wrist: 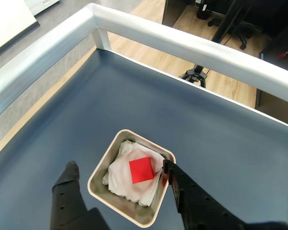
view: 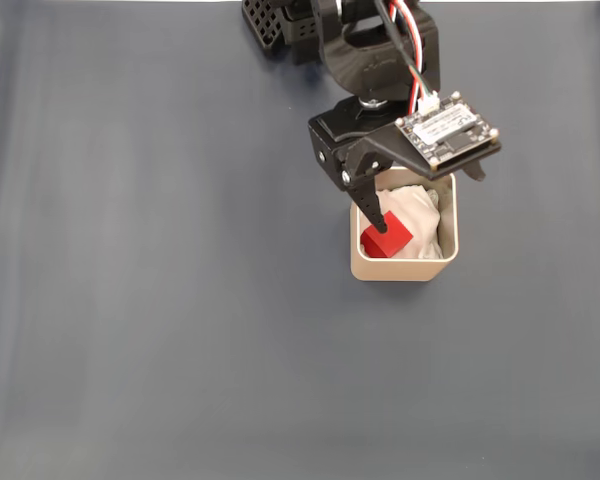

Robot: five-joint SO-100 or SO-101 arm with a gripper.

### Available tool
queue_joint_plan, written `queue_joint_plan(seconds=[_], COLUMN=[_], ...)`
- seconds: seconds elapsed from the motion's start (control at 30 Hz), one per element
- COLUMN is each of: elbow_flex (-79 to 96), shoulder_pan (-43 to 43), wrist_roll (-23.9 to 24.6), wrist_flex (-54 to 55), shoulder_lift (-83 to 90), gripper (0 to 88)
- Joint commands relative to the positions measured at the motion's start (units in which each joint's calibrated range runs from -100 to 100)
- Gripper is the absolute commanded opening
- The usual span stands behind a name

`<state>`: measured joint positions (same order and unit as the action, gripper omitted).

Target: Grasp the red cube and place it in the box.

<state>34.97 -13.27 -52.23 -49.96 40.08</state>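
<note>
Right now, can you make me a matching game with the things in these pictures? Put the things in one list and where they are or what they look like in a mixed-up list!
Things
1. red cube
2. box
3. gripper
4. white paper

Descriptions
A. beige, standing on the dark blue table
B. open, one finger on each side of the box in the wrist view
C. crumpled, lining the box
D. lying on the paper, no finger touching it

Pairs: 1-D, 2-A, 3-B, 4-C
</note>
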Motion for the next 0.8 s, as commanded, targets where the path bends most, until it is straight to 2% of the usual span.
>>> queue_joint_plan(seconds=[0.0, 0.23, 0.33, 0.53, 0.77], elbow_flex=[-0.61, -0.24, 0.21, 0.94, 2.13], shoulder_pan=[0.73, 0.95, 1.52, 4.57, 11.24], wrist_roll=[-0.05, -0.10, 0.20, 0.24, 1.17], wrist_flex=[0.92, 1.17, 1.58, 1.66, 1.91], shoulder_lift=[0.64, 0.90, 1.16, 1.59, 2.72], gripper=[42.8, 40.4, 29.9, 0.3, 0.2])
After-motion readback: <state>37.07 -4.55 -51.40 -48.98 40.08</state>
